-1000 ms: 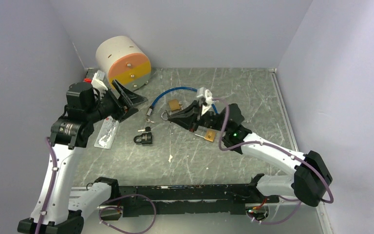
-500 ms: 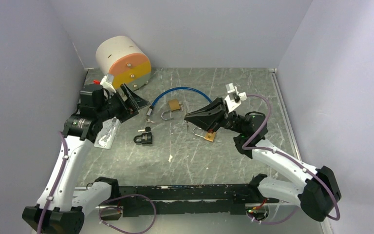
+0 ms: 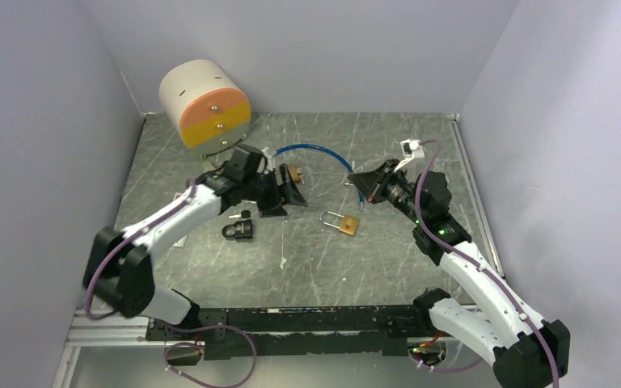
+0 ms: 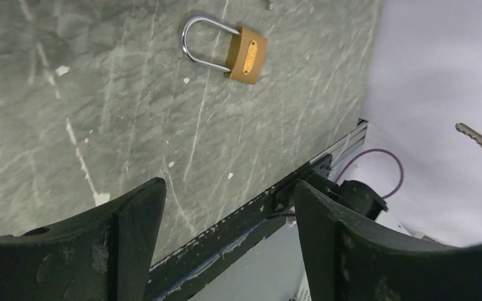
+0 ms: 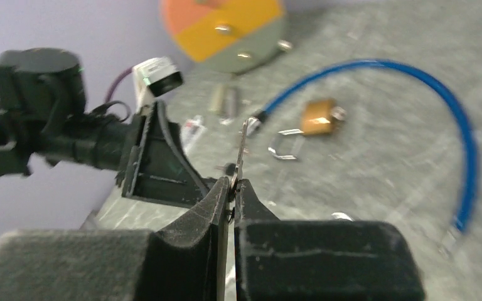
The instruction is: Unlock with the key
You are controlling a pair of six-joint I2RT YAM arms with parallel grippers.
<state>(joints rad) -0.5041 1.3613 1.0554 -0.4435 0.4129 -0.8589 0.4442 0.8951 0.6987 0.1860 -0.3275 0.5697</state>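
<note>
Right wrist view: key (image 5: 241, 147), thin, stiff, light, probably slick; pinched in right hand (image 5: 232, 188), blade protruding. Brass padlock (image 4: 227, 53) lies flat on tabletop (image 4: 69, 94); likely dense, best gripped across its body. Left hand (image 4: 226, 191) spread wide, empty.

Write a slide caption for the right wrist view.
Right gripper pinches the key upright, with the open left gripper, a brass padlock and blue cable blurred beyond.
</note>
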